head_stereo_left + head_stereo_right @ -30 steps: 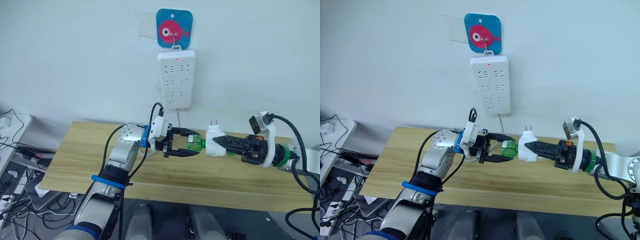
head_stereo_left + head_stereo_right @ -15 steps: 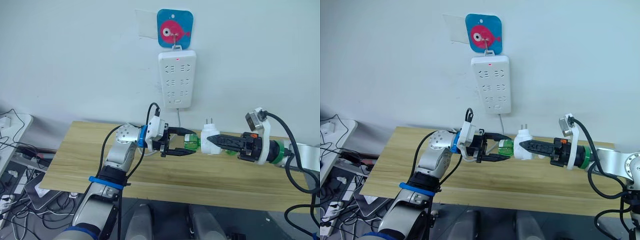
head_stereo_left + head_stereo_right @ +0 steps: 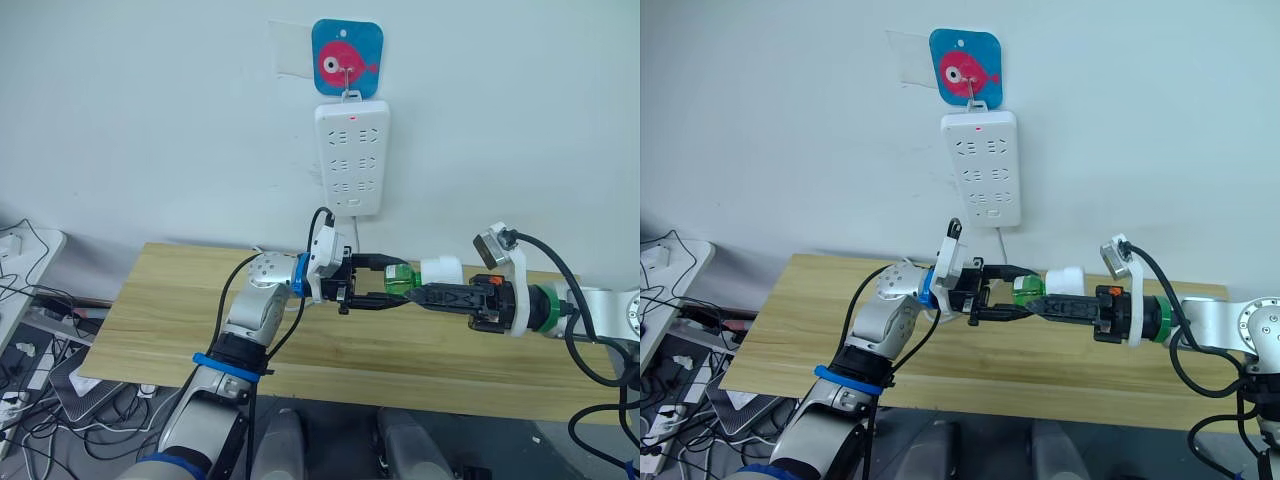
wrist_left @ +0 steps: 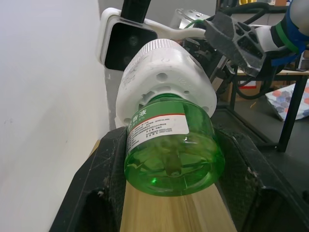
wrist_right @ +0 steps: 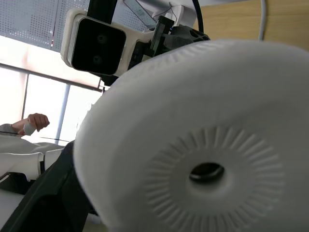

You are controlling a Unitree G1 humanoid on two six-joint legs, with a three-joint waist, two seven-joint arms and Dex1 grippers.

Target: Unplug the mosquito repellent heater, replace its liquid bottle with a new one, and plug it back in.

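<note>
Above the counter (image 3: 180,300), the right tool (image 3: 420,296) has released the mosquito repellent heater (image 3: 441,269) while the left tool (image 3: 385,283) is clasping its liquid bottle (image 3: 398,280); unscrewing comes next, needing a twist

There was one mosquito repellent heater (image 3: 441,269), with one green liquid bottle (image 3: 397,281) fitted to it. Two grippers met there, the left gripper (image 3: 385,284) and the right gripper (image 3: 412,295), each with two black fingers. One white power strip (image 3: 352,157) hung on the wall under one fish hook plate (image 3: 347,60). One wooden bench (image 3: 180,300) stood below.
</note>
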